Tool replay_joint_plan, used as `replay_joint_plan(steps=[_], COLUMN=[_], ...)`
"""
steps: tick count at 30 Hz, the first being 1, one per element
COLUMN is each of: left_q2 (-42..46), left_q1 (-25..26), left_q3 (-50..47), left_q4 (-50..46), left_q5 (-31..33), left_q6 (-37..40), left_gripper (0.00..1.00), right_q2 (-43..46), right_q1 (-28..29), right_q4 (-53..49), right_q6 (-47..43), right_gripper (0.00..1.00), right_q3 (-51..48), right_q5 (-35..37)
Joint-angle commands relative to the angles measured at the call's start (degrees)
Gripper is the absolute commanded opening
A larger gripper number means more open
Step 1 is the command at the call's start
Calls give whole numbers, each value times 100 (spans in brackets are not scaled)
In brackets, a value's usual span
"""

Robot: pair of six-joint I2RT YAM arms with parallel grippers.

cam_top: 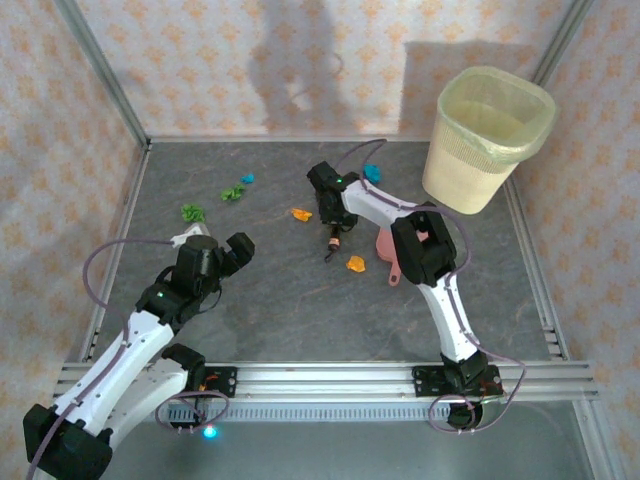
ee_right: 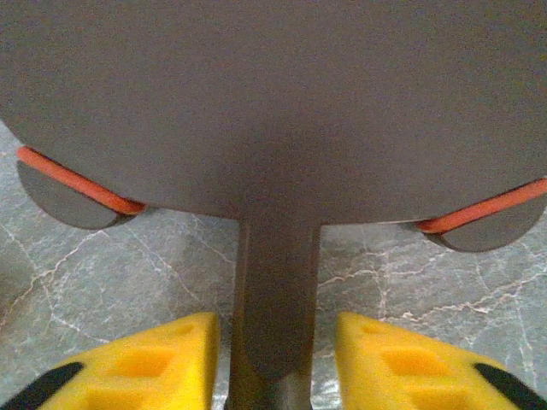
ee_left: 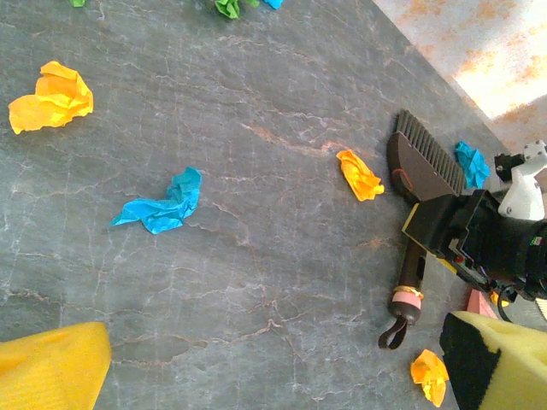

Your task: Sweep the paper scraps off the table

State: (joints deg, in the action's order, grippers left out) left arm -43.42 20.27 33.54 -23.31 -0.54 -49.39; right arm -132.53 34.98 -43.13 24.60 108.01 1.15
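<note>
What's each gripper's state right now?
left gripper: open, empty.
right gripper: open, jaws astride the brush handle, thin gap on each side, not yet clamped.

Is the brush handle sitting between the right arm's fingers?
Yes, the brush handle runs between the yellow fingers, a narrow gap on each side.
</note>
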Motion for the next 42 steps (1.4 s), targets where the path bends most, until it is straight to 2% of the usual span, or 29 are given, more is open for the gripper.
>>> replay_joint_plan(steps=[1, 7, 12, 17, 23, 29, 32, 36, 38, 40, 42], left_q2=[-44, 135, 325, 632, 866, 284, -163, -948, -1393, -1870, -2248], left_q1=[56, 82, 157, 322, 865, 1871, 2735, 3914, 4440, 4806, 4852], left_q3=[38, 30, 4, -102, -146, 298, 645, 1300, 1677, 2106, 2443], left_q4=[60, 184, 369, 798, 1300, 1433, 1330, 933, 666, 402, 192], left_q5=[-87, -209, -343, -597, -746, -725, -293, 614, 1100, 1530, 1589], left_q6=[146, 256, 391, 581, 907, 1508, 2065, 2779, 3101, 3240, 3022], left_gripper=[100, 100, 100, 100, 99, 96, 96, 93, 92, 89, 88], right_q2=[-183, -67, 695, 1815, 3361, 4494, 4881, 5199, 5360, 5532, 5656], right_q1=[35, 56, 166, 230, 190, -54, -187, -228, -237, -251, -258], right_q4=[-205, -223, 59, 516, 1668, 2610, 2727, 2163, 2248, 2567, 2818], right_q6=[-34, -45, 2, 232, 877, 1728, 1988, 2152, 2328, 2456, 2625], right_gripper=[34, 16, 5, 2, 0, 0, 0, 0, 0, 0, 0], right_q3=[288, 298, -185, -998, -2489, -3688, -3995, -3983, -4131, -4374, -4568], right_q5=[193, 149, -8, -369, -1013, -1770, -2100, -2001, -2066, -2258, -2369])
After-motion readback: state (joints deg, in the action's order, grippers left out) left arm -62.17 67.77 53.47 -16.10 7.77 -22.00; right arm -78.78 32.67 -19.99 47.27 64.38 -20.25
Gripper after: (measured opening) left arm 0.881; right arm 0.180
